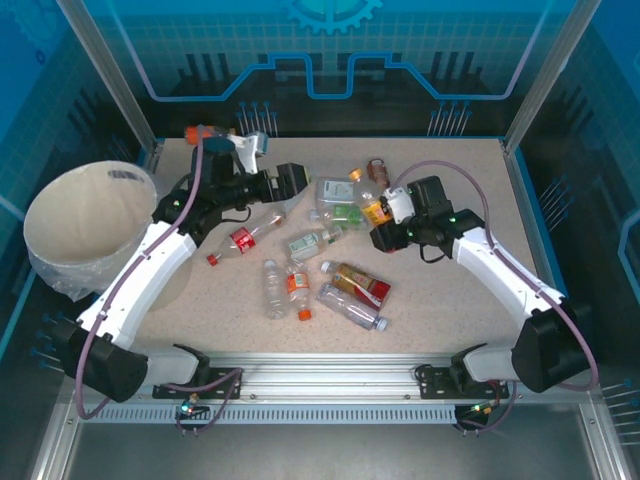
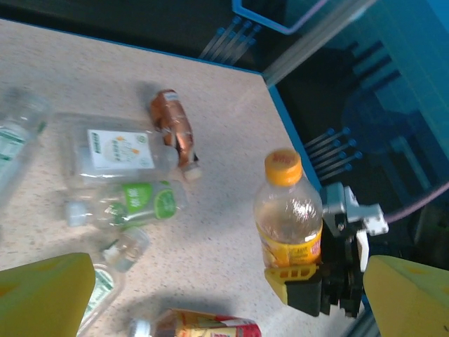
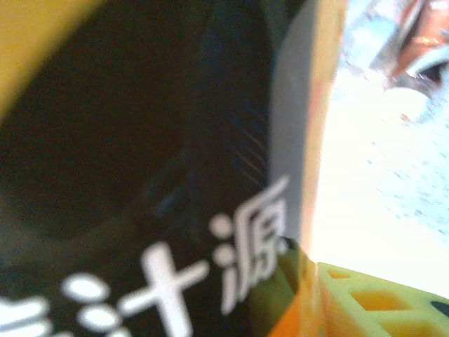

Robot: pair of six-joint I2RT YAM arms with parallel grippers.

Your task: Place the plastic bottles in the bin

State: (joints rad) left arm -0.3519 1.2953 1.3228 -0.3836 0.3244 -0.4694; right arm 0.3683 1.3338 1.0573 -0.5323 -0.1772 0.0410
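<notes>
Bin (image 1: 90, 225): far left, cream, liner over rim.
L gripper (image 1: 292, 181): just right of bin, jaws wide, nothing in them.
Plastic bottles (image 1: 300, 285): lying scattered on table, right of bin, well apart from it.
Orange-cap bottle (image 2: 287, 217): furthest from bin, upright.
R gripper (image 2: 298, 270): jaws narrowed onto that bottle's lower label band.
Handling: prob. empty, so light; thin walls dent, skin slick, rolls. Take mid-body, not cap.
Views: L wrist view shows finger on label; top view shows the way back to bin; R wrist view gives blurred print close up.
</notes>
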